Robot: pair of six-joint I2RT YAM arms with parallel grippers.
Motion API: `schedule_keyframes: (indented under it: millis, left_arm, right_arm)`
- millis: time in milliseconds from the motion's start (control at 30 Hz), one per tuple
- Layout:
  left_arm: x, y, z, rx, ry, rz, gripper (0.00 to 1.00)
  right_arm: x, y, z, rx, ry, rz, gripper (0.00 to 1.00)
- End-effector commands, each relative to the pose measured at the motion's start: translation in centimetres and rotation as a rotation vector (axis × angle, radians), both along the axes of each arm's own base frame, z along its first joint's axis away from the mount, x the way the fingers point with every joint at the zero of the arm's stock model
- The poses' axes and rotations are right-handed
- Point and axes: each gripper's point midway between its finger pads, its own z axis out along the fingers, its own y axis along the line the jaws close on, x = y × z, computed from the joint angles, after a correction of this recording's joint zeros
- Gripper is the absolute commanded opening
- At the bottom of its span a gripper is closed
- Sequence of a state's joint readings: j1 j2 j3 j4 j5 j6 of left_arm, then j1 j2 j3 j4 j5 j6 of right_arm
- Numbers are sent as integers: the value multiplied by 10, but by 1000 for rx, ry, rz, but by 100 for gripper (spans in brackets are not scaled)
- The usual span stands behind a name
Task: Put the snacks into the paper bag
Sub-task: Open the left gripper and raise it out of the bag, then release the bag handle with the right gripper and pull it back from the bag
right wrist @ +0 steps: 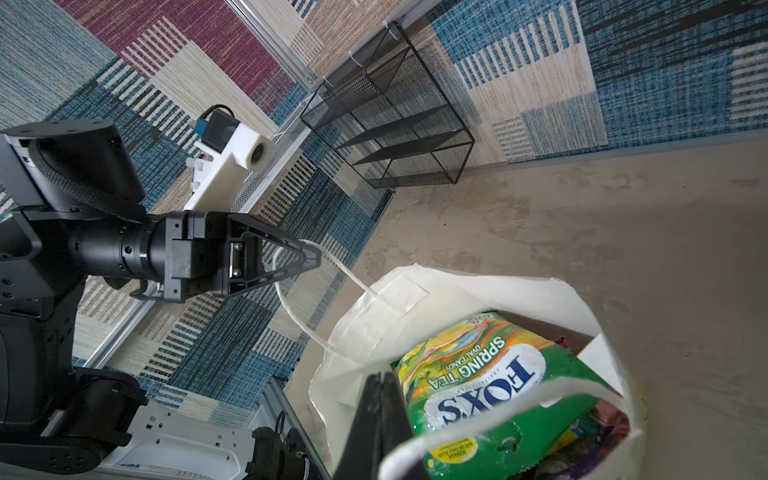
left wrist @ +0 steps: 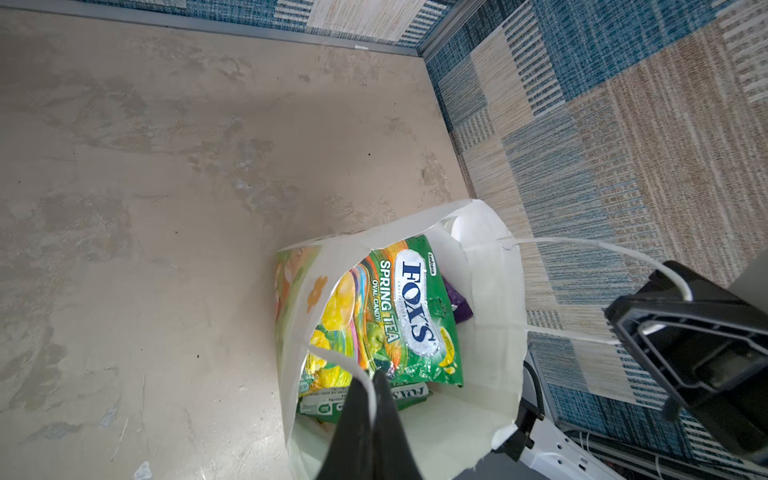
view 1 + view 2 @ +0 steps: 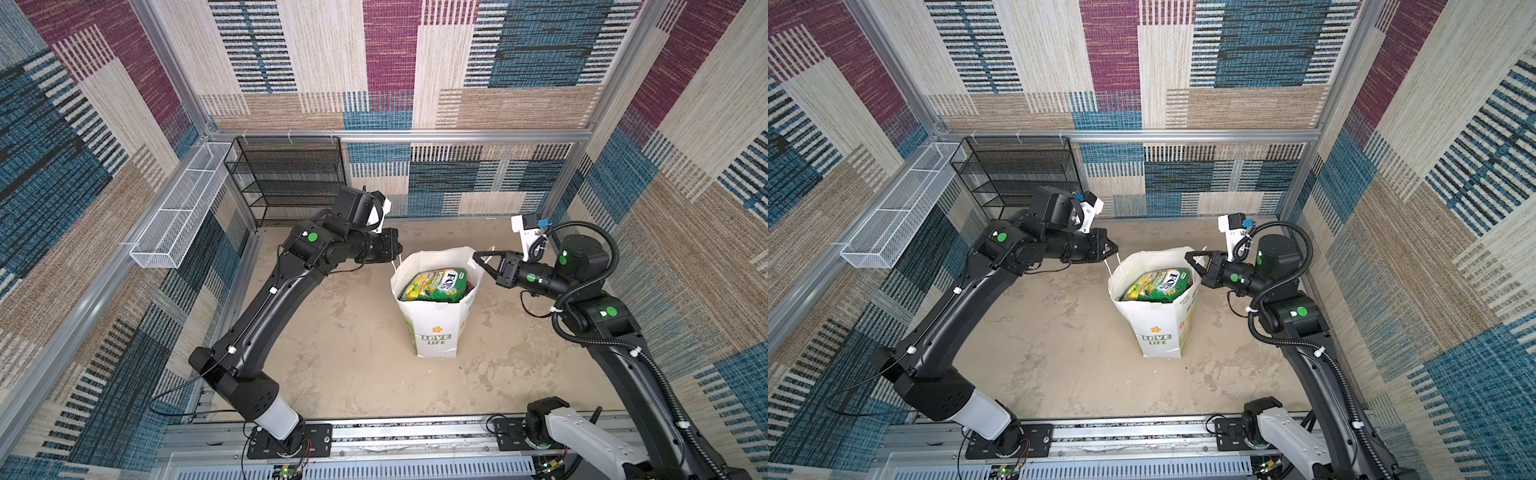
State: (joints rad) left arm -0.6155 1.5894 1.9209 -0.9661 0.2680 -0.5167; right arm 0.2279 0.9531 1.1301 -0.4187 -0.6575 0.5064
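Now, start at the edge nearest the arm bases: the paper bag (image 3: 432, 328) stands upright about mid-table, its printed face towards you, and no packet shows on the table (image 3: 332, 353) around it.

Look into its mouth and the snacks (image 3: 436, 284) are there. A green FOX'S packet lies on top, its long axis running roughly left to right (darker packets peek out beneath it on the right side, too hidden to count).

At the rim is the relation that matters: the bag sits squarely between your two grippers. The left gripper (image 3: 1113, 250) is just off the left side of the rim. Its jaws are pressed together on the left handle cord (image 1: 349, 273), which runs from the bag out to the fingertips. The right gripper (image 3: 1188, 255) mirrors it on the right side, jaws likewise together, with the right handle cord (image 2: 582, 243) running into them.

Neither arm is the nearer one; each sits just as close to its own side. By my reading, whatever you do next pulls on both cords at once, and an uneven pull could skew or tip the bag.

Farthest back, the black mesh rack (image 3: 291, 178) stands against the wall, well apart.
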Motion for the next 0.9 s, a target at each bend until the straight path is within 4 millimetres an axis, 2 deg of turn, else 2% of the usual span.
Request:
schedule_keyframes:
  millis: [0,100,200,233,300,333,433,500,533,567,733,867]
  left_arm:
    - [7,-8,18,-74,-92,-16,0]
    - [6,-6,2,-71,-80,-9,0]
    - [5,-3,-13,-74,-50,2,0]
    - [4,-3,-15,-78,-45,2,3]
    - [3,0,-17,-82,-42,7,24]
    - [2,1,-17,-85,-43,9,35]
    - [-2,3,-10,-101,-57,-2,79]
    - [-7,4,-2,-119,-71,-14,100]
    - [-9,4,1,-127,-75,-20,99]
    - [-11,4,6,-136,-81,-27,99]
    - [-20,15,20,-145,-109,-22,99]
    - [-30,40,41,-148,-187,31,99]
  right_arm:
    - [6,3,18,25,-109,9,0]
    - [6,3,3,18,-87,5,0]
    - [1,1,-3,24,-98,3,0]
    - [0,0,-3,26,-99,-3,5]
    - [-2,-3,-3,22,-98,-19,18]
    - [-3,-4,-2,19,-100,-25,31]
    - [-6,-7,1,15,-95,-42,66]
    - [-9,-11,3,16,-86,-67,89]
    - [-10,-13,4,16,-81,-77,99]
    - [-11,-15,6,13,-78,-89,100]
    - [-13,-33,10,-28,-43,-198,100]
    - [-16,-61,19,-76,-58,-361,100]
